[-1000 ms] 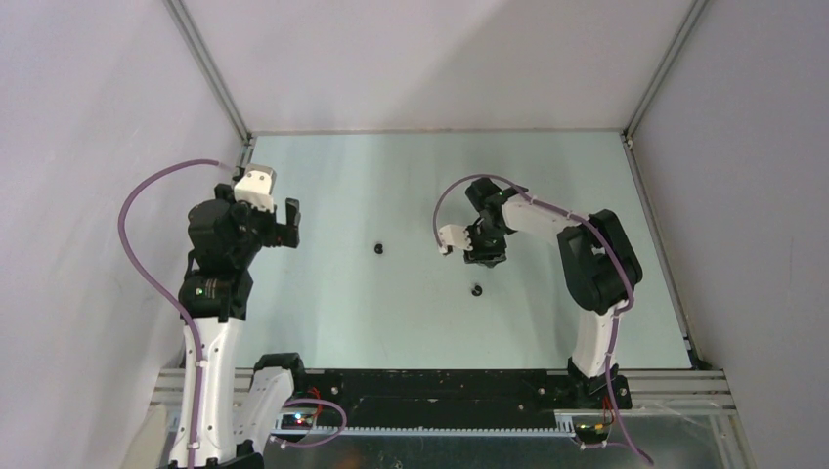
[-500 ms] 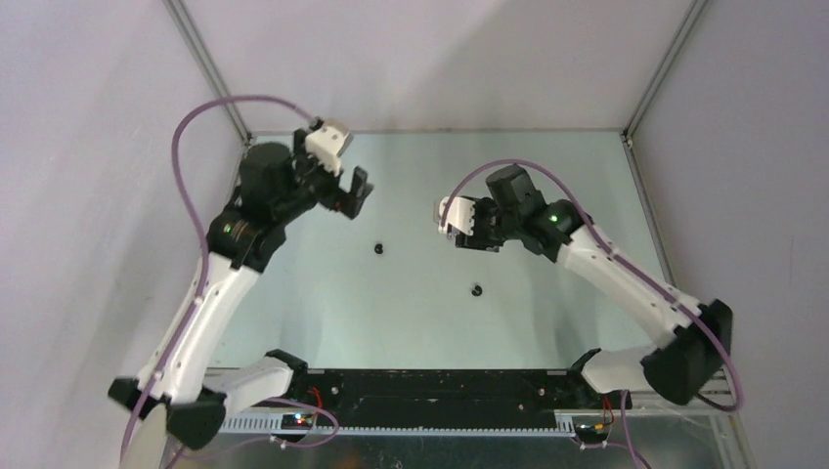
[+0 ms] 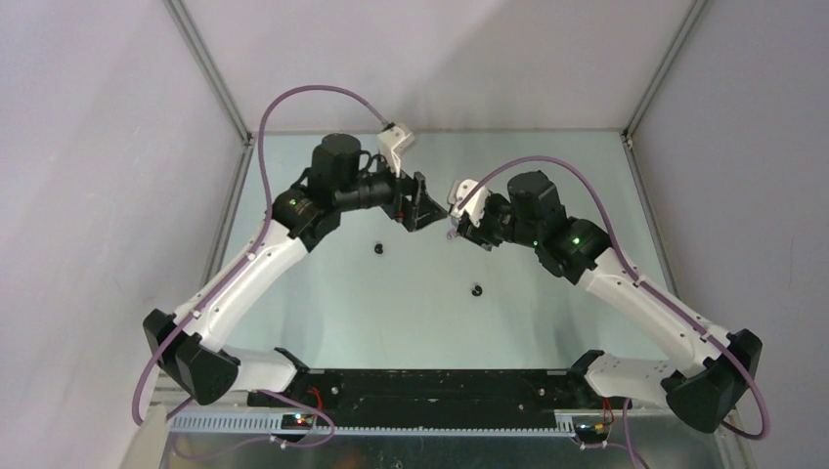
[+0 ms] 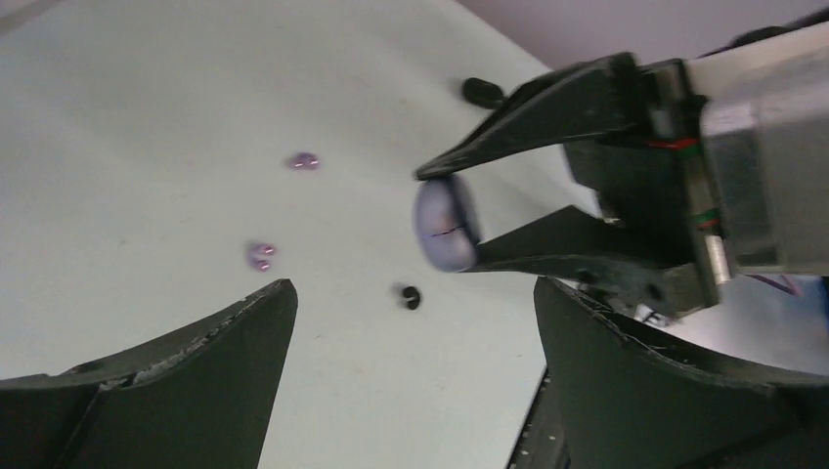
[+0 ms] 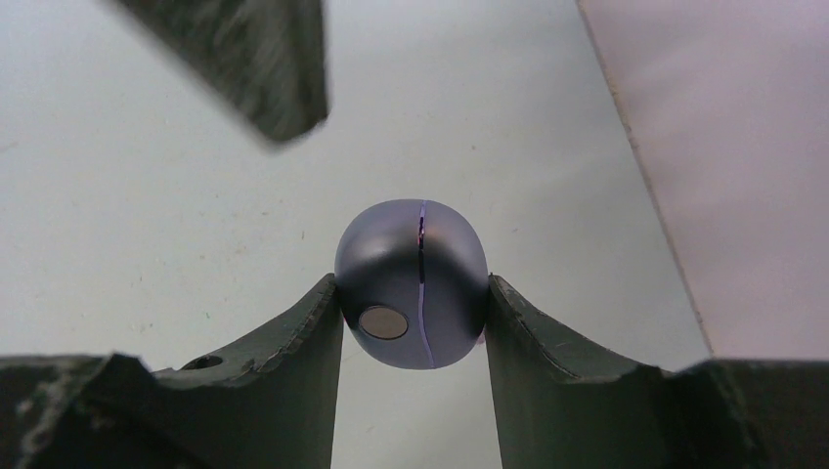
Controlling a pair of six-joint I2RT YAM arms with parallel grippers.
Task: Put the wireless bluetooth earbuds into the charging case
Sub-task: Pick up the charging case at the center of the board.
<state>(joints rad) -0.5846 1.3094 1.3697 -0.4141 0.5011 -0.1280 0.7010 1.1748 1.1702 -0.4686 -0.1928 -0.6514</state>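
Note:
My right gripper [image 5: 411, 298] is shut on the charging case [image 5: 411, 278], a closed, rounded purple-grey shell with a seam, held up off the table. In the left wrist view the case [image 4: 445, 223] sits between the right gripper's fingertips, just ahead of my open left gripper [image 4: 413, 289]. From above, the left gripper [image 3: 415, 203] and right gripper [image 3: 458, 221] face each other closely. Two purple earbuds [image 4: 304, 161] [image 4: 260, 256] lie on the table. Two black earbuds [image 3: 378, 248] [image 3: 477, 289] lie apart below the grippers.
The pale green table [image 3: 323, 313] is walled by grey panels on three sides. A black rail [image 3: 430, 386] with the arm bases runs along the near edge. The left gripper's finger [image 5: 254, 59] shows at the top of the right wrist view.
Both arms have reached out. The left gripper swept from the far left to the middle. The right gripper rose off the table and turned toward it with the case.

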